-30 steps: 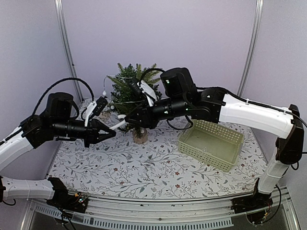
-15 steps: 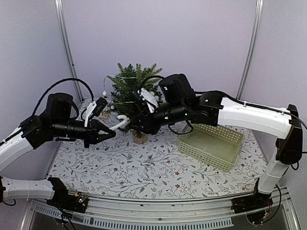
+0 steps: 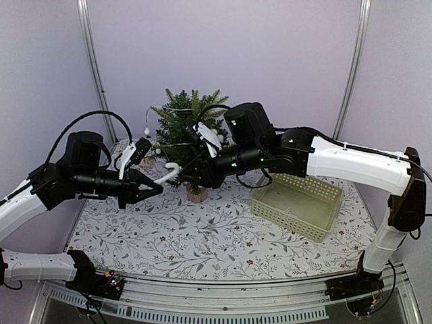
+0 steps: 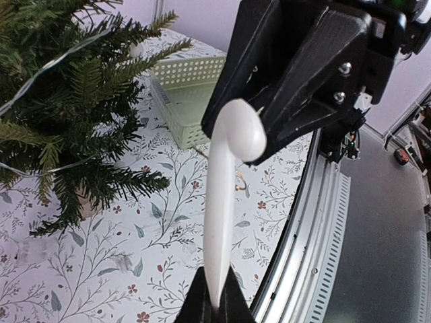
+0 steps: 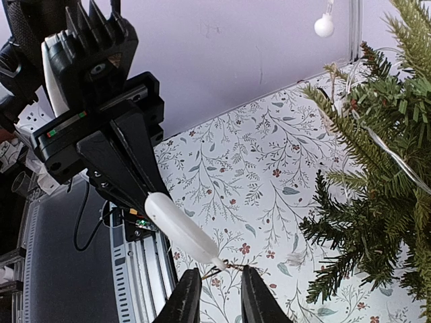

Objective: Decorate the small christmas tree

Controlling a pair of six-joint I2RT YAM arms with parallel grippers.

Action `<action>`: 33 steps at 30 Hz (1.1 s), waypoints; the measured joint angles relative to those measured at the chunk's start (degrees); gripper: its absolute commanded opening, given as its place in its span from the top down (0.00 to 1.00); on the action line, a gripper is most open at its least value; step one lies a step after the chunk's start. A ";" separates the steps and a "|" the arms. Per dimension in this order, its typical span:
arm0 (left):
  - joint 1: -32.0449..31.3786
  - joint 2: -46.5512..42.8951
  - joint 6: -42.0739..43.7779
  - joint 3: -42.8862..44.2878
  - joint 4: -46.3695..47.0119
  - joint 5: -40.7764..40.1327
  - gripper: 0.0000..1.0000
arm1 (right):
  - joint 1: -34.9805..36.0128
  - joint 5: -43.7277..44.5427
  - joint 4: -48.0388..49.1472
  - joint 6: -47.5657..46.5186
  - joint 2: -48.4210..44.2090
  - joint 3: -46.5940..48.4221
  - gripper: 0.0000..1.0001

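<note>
The small christmas tree (image 3: 185, 125) stands at the back of the table on a round tan base (image 3: 198, 194); it also shows in the left wrist view (image 4: 67, 114) and the right wrist view (image 5: 377, 168). My left gripper (image 3: 156, 187) is shut on the straight end of a long white candy-cane-shaped ornament (image 4: 222, 202), held up in the air in front of the tree. My right gripper (image 5: 217, 293) is open. Its fingers stand on either side of the ornament's curved end, where a small gold hook (image 5: 229, 266) hangs. The ornament (image 5: 178, 229) is not gripped by the right fingers.
A pale green plastic basket (image 3: 297, 202) sits right of the tree. A thin white light string with a small white ball (image 5: 324, 27) hangs on the tree. The metal rail at the table's near edge (image 4: 316, 229) lies below the ornament.
My right gripper has moved a little left and down to the ornament's tip. The ornament's free end has hardly moved. My left arm has hardly moved.
</note>
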 measured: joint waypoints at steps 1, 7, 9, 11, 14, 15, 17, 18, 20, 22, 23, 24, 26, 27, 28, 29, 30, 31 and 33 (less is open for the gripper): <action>0.00 0.00 0.00 0.00 0.02 0.00 1.00 | 0.00 -0.07 -0.02 0.00 0.00 0.00 0.79; 0.00 0.00 -0.02 0.00 0.22 0.00 1.00 | 0.00 -0.07 -0.02 -0.09 0.00 0.00 0.82; 0.00 0.00 -0.02 -0.09 0.44 0.02 1.00 | 0.00 0.00 -0.02 -0.04 0.00 0.00 0.78; 0.00 0.00 -0.04 -0.20 0.44 0.02 1.00 | 0.00 0.00 -0.02 0.09 0.00 0.00 0.77; 0.00 0.00 -0.04 -0.24 0.44 0.04 1.00 | 0.00 0.00 0.02 0.17 0.00 0.07 0.78; 0.00 0.00 -0.04 -0.24 0.46 0.04 1.00 | 0.00 0.00 0.02 0.22 0.00 0.15 0.79; 0.00 0.00 -0.04 -0.28 0.50 0.04 1.00 | 0.00 0.00 0.22 0.26 0.02 0.35 0.84; 0.00 0.00 -0.02 -0.28 0.50 0.04 1.00 | 0.00 -0.02 0.37 0.35 0.09 0.46 0.86; 0.00 0.00 -0.04 -0.28 0.59 0.02 1.00 | 0.00 -0.07 0.44 0.52 0.26 0.90 0.91; 0.11 -0.07 -0.04 -0.31 0.68 -0.02 1.00 | 0.00 0.00 0.42 0.63 0.31 0.98 0.96; 0.15 -0.15 -0.09 -0.31 0.72 0.00 1.00 | 0.00 0.17 0.42 0.81 0.31 0.98 0.99; 0.15 -0.28 -0.22 -0.31 0.81 0.00 1.00 | 0.00 0.24 0.39 0.92 0.31 0.98 1.00; 0.15 -0.48 -0.37 -0.31 1.01 0.02 1.00 | 0.00 0.31 0.44 1.03 0.31 0.98 1.00; 0.15 -0.57 -0.48 -0.33 1.14 0.00 1.00 | 0.00 0.35 0.46 1.03 0.31 0.98 1.00; 0.15 -0.74 -0.61 -0.48 1.36 0.00 1.00 | 0.02 0.39 0.44 1.05 0.31 0.96 1.00; 0.15 -0.87 -0.68 -0.66 1.44 0.00 1.00 | 0.02 0.50 0.44 1.09 0.31 0.92 1.00; 0.17 -0.98 -0.72 -0.83 1.49 -0.02 1.00 | 0.02 0.68 0.44 1.11 0.28 0.85 1.00; 0.17 -1.05 -0.74 -1.03 1.46 -0.04 1.00 | 0.02 0.87 0.46 1.14 0.28 0.74 1.00; 0.20 -1.07 -0.85 -1.29 1.46 -0.24 1.00 | 0.02 1.33 0.46 1.20 0.17 0.31 1.00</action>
